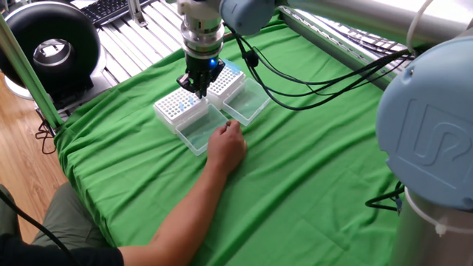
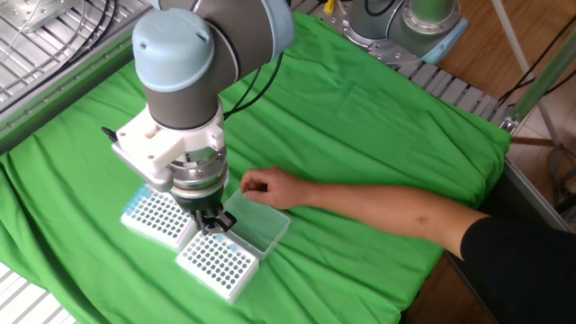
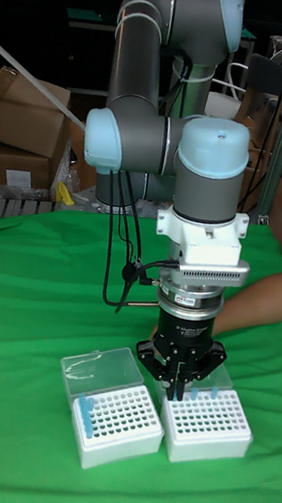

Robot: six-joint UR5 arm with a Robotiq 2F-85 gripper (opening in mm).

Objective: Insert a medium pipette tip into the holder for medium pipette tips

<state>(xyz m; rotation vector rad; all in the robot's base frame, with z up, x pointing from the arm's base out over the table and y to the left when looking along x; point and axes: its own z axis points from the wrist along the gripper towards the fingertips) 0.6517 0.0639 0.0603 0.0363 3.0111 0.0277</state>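
A raised "UR" logo marks the arm's joint cap.

Three fixed cameras ringed the green-draped table, all aimed at the two white racks.

One fixed view looked down from high beside the robot base, which filled the right of its frame, with the gripper and racks at upper centre. The other fixed view looked down from the opposite side, putting the holder for medium pipette tips at lower left and the person's arm entering from the right. The tall fixed view sat low and close, facing the arm head-on, racks near the bottom. All three shared the racks, gripper and cloth.
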